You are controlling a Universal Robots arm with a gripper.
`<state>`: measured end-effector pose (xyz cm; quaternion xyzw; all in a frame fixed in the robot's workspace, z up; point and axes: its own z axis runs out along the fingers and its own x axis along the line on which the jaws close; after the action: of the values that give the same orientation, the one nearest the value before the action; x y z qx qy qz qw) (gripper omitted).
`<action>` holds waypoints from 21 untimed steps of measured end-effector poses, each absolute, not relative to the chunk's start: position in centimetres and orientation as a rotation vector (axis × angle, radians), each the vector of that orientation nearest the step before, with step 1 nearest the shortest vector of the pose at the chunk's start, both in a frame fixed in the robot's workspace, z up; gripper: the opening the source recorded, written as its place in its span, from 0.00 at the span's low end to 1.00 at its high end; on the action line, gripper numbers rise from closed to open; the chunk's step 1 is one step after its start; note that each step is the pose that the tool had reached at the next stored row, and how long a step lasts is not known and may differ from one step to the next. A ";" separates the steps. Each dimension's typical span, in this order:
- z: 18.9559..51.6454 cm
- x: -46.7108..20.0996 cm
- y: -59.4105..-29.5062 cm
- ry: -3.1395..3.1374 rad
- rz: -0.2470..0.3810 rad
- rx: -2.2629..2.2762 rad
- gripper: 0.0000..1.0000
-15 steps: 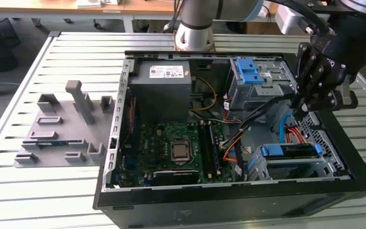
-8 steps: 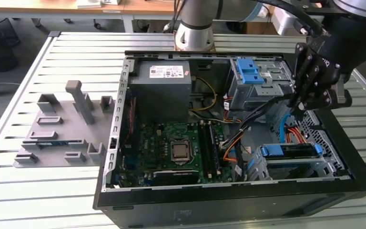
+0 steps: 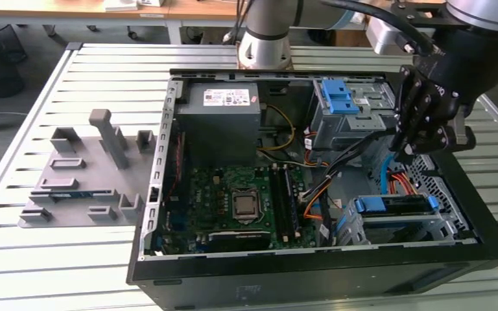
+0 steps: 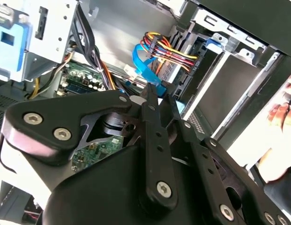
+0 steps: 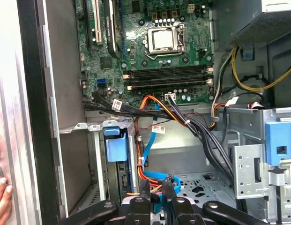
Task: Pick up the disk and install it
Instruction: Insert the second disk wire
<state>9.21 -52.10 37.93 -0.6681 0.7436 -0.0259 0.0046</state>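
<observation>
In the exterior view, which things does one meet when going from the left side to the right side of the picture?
Grey holder tray → motherboard → orange cables → disk in its bay; the gripper hangs above that end, by the case's wall on the exterior view's right.

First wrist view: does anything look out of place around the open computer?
Yes. A person's fingers show just outside the black wall of the computer case, close to where the arm is working. That is odd for a robot recording. Inside the case, nothing looks damaged or spilled.
</observation>
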 end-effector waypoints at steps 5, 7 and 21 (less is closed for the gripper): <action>37.6 9.2 -52.0 2.342 -0.113 -2.105 0.25; 37.5 9.2 -52.0 2.342 -0.114 -2.105 0.24; 37.0 9.2 -51.9 2.331 -0.088 -2.094 0.16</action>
<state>9.21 -51.93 36.98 -0.6681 0.7435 -0.0282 0.0034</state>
